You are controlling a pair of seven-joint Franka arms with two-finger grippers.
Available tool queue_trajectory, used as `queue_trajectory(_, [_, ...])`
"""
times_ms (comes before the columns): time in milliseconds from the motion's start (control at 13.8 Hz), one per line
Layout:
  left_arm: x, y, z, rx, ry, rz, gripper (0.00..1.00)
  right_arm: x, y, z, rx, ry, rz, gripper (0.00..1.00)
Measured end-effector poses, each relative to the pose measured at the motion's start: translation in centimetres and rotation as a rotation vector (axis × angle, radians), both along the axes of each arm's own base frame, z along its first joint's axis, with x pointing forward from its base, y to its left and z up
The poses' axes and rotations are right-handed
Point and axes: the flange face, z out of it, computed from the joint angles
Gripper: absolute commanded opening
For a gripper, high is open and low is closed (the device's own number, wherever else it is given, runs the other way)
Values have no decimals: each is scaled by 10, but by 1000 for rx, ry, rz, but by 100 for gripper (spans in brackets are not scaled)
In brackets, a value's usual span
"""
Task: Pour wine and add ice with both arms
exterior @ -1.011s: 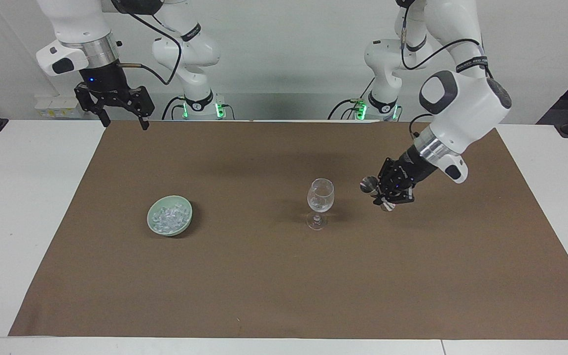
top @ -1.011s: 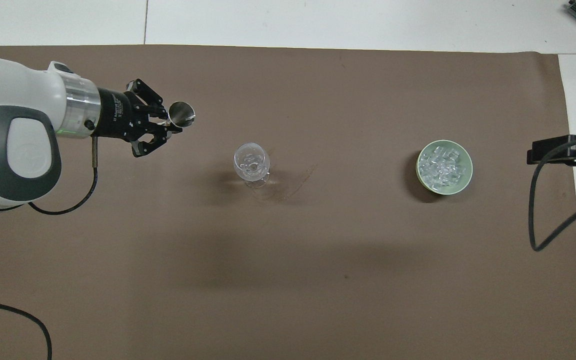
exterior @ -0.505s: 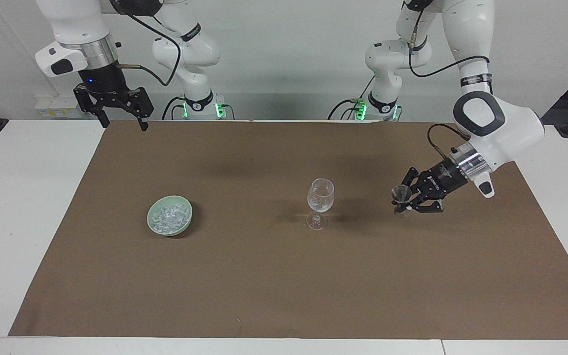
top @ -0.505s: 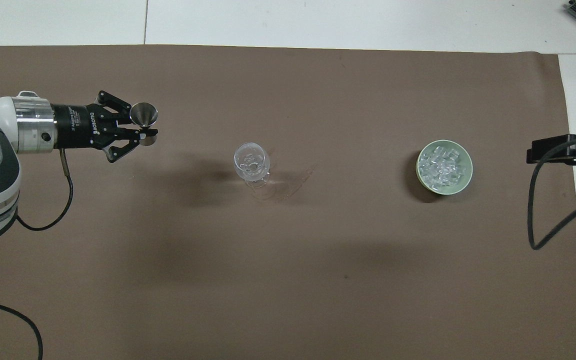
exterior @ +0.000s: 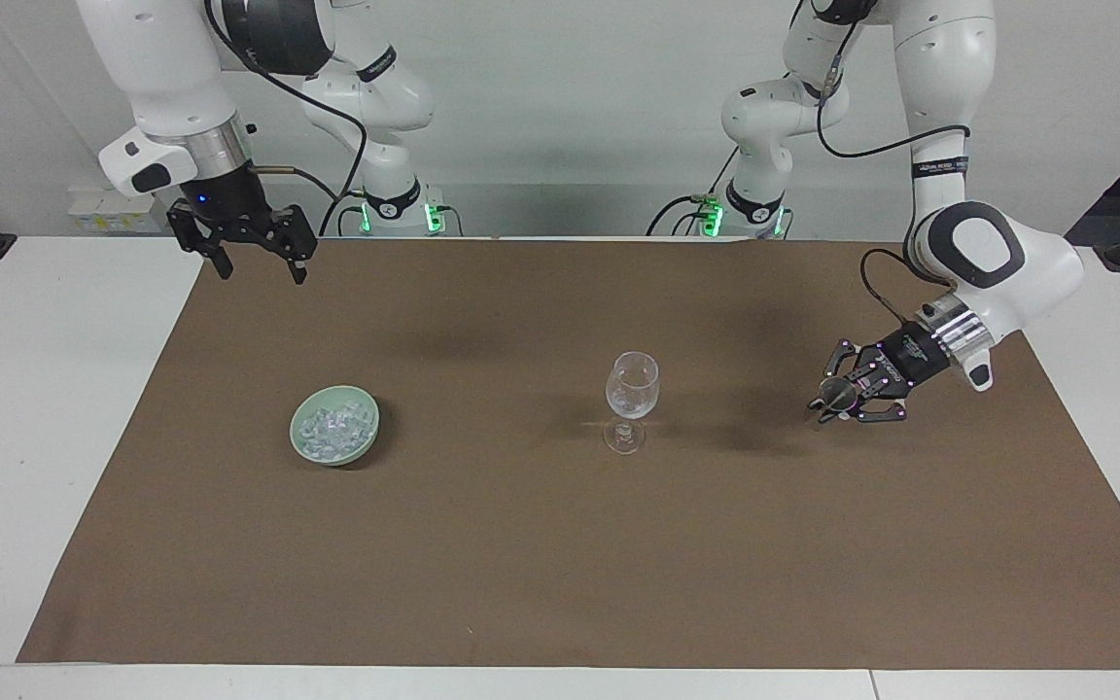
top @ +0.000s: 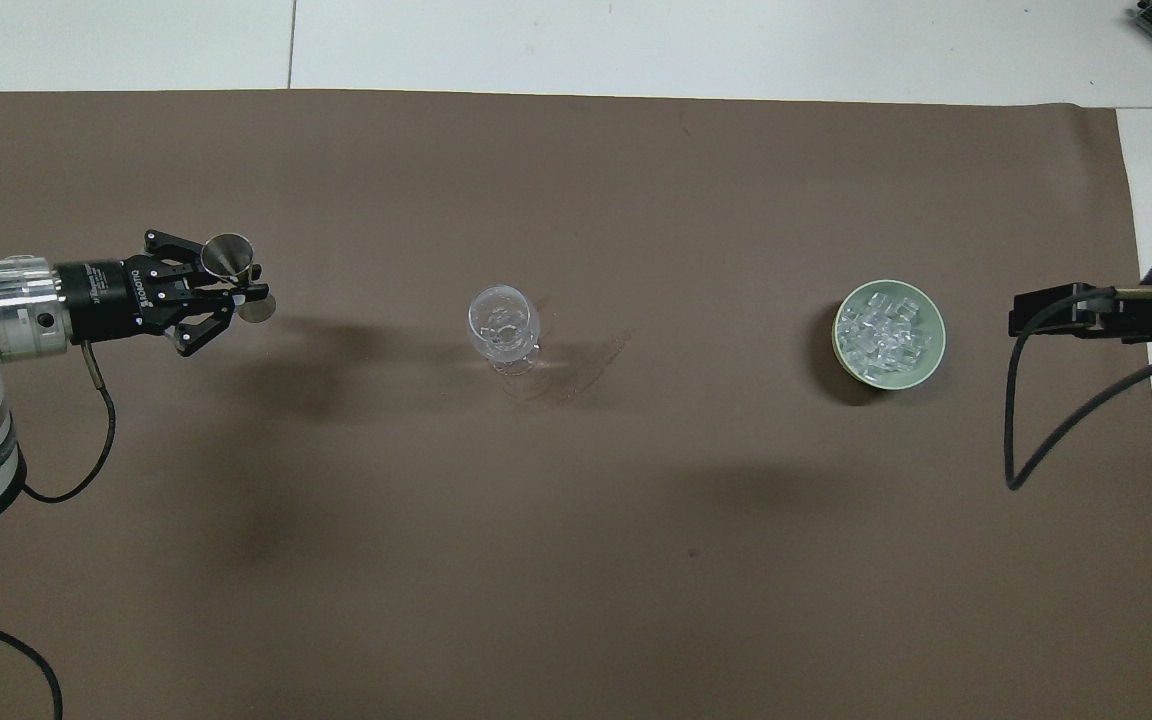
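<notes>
I have the left pincer [exterior: 837, 401] low over the brown mat [exterior: 560, 544] toward the left arm's end of the bench [exterior: 35, 408], its fingertips clamped on a small metal measuring cup [top: 233, 262]; in the overhead view the cup's round mouth shows beside the fingers, tilted but facing mostly up. I cannot tell from here whether anything is in the cup. The wine glass [exterior: 632, 401] stands upright on the mat near the middle, well apart from that pincer, and I can see a few clear bits glinting inside its bowl. The ice [top: 886, 330] sits heaped in a pale green bowl [exterior: 304, 449] on the mat toward the right arm's end, well apart from the glass and about as far from the robots as the glass is. My right pincer [exterior: 255, 256] hangs up in the air over the mat's edge at the right arm's end, with its fingers spread wide and nothing between them; it is well apart from the bowl of ice. In the overhead view only dark and white parts of that arm and its cable show at the edge.
</notes>
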Motion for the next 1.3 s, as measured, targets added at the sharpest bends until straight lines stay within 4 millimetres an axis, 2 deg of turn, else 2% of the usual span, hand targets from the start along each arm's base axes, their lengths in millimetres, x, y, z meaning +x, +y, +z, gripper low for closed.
queue_trajectory(505, [-26, 42, -38, -53, 18, 109, 0, 14, 1, -80, 0, -3, 26, 100])
queue_trajectory(939, [-49, 61, -72, -121, -43, 180, 0, 35, 3, -143, 0, 7, 69, 100])
queue_trajectory(1083, [-55, 67, -79, -121, -54, 186, 0, 37, 4, -156, -1, 10, 97, 93])
queue_trajectory(1300, [-60, 64, -85, -96, -109, 140, 0, 43, 5, -176, -2, 4, 136, 79])
